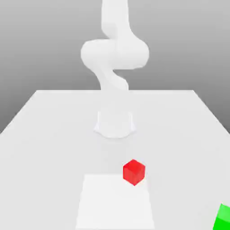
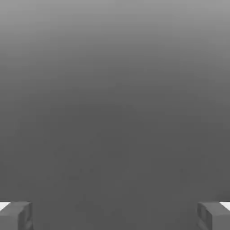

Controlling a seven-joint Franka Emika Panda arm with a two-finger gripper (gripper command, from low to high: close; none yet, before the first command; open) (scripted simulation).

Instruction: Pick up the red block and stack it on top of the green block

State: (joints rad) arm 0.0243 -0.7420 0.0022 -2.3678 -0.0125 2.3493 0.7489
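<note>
We find the gripper (image 2: 115,215) spread wide with nothing between its jaws; in the hand view the two grey fingertips (image 2: 15,215) stand at opposite edges against plain grey. The arm (image 1: 114,49) rears up from its base on the table (image 1: 45,117), folded well above it.

The red block (image 1: 134,172) sits on the table, at about six o'clock from the arm's base (image 1: 115,123), its one corner turned toward the exterior camera, touching the far edge of a paler square patch (image 1: 114,202). The green block (image 1: 223,218) lies at roughly four o'clock from the red, well apart, no grasp yet begun.

Handling, as we judge it: a small rigid cube, likely light, faces glossy and perhaps slick. Best taken across two opposite flat sides, jaws squared to its turned faces, not on the corners.

The green block is cut off by the frame corner; its full outline is not to be had. The arm's upper links run out of the exterior view's top.
</note>
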